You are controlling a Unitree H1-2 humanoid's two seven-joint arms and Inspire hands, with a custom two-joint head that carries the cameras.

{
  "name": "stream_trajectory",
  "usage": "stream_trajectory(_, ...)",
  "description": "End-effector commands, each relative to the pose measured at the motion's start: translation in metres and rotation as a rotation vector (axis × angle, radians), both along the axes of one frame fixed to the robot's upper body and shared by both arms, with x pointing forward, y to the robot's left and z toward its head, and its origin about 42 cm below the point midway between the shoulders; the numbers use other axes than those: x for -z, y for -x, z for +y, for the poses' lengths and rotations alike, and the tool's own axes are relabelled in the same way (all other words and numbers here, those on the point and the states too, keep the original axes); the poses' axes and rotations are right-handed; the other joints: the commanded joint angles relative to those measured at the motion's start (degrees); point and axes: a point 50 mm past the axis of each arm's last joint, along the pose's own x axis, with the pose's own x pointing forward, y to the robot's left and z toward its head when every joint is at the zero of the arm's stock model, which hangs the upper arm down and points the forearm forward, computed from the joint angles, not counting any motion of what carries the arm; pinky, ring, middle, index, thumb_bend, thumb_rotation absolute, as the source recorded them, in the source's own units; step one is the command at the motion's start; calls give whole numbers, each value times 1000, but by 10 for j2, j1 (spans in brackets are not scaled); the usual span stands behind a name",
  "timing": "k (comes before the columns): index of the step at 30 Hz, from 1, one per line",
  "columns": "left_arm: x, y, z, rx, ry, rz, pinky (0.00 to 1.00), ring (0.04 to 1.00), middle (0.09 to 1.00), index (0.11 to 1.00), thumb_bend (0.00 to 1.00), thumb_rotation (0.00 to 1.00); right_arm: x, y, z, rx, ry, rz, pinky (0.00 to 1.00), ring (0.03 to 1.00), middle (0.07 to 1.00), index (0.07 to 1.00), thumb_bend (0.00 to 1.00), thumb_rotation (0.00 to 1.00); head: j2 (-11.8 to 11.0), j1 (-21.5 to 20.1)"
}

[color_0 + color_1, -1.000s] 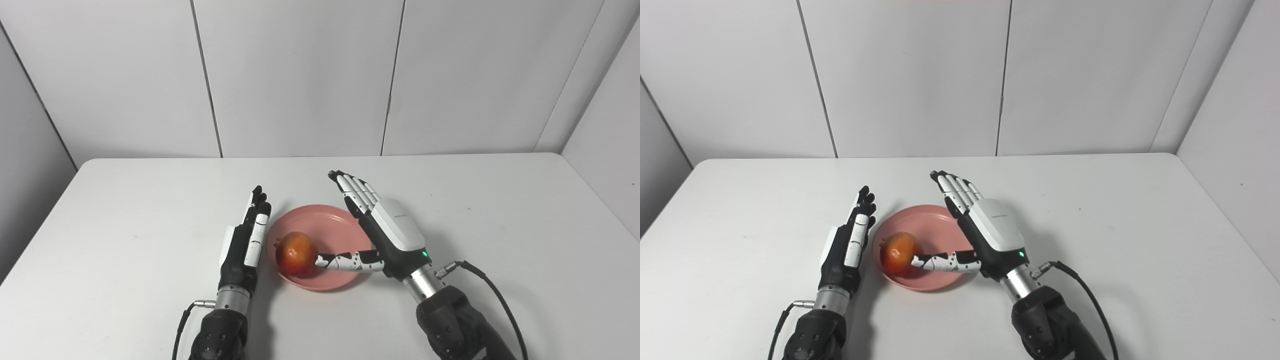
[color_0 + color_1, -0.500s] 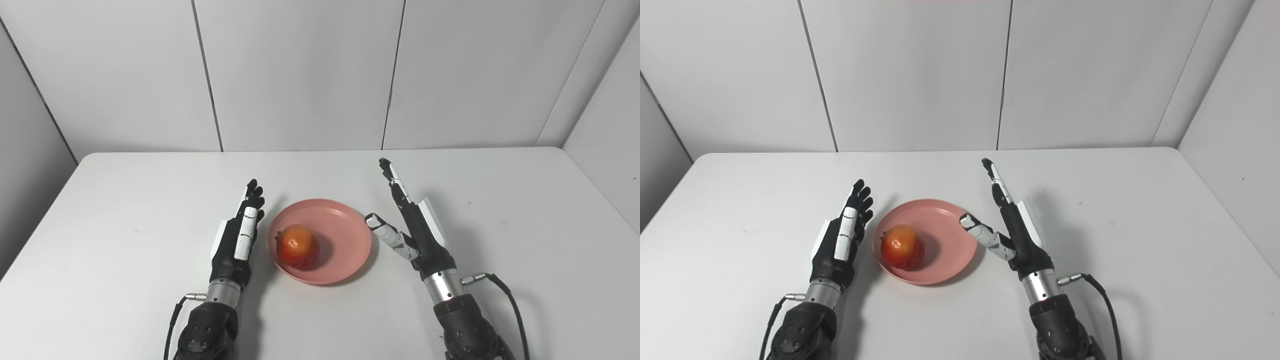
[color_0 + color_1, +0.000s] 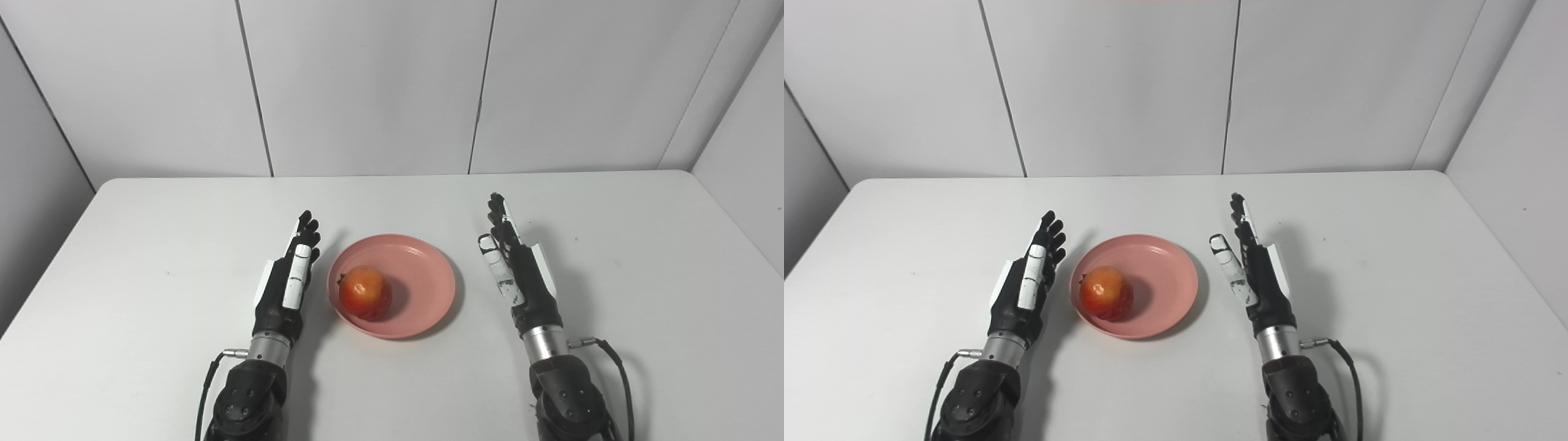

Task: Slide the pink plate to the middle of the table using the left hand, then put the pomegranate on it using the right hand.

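Note:
The pink plate (image 3: 422, 288) sits near the middle of the white table. On its left part rests the red-orange pomegranate (image 3: 365, 293). My left hand (image 3: 288, 282) lies just left of the plate, edge-on, fingers straight and pointing away, holding nothing. My right hand (image 3: 517, 269) stands to the right of the plate, a short gap from its rim, fingers extended and empty. Both hands also show in the right eye view, left hand (image 3: 1028, 285) and right hand (image 3: 1255, 272), either side of the plate (image 3: 1167, 288).
The white table (image 3: 153, 245) is bounded by grey panel walls at the back and sides. A cable (image 3: 618, 373) trails from the right wrist near the front edge.
My right hand took its thumb away from the pomegranate, drew back off the plate to the right and straightened its fingers. The pomegranate stays on the plate. The camera tilted slightly, shifting the scene upward.

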Motion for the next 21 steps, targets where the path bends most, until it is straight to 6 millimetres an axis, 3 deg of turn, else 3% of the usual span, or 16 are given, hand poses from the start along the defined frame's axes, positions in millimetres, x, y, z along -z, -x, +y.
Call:
stream_trajectory(1,-24,-12,-2,20,18,-78,1000,1000,1000,1000,720,1000,-19,-7,5,-23,-82,-9,1000,1000,1000,1000,634,1000,2,-1)
stream_trajectory(12,-23,-13,-2,8,-14,-78,1000,1000,1000,1000,717,1000,-12,-3,3,-39,-224,71,1000,1000,1000,1000,672,984,6,-8)
stream_trajectory(21,-23,-12,1,-7,-20,-73,1000,1000,1000,1000,719,1000,-7,-3,0,-25,-228,87,1000,1000,1000,1000,672,950,5,-6)
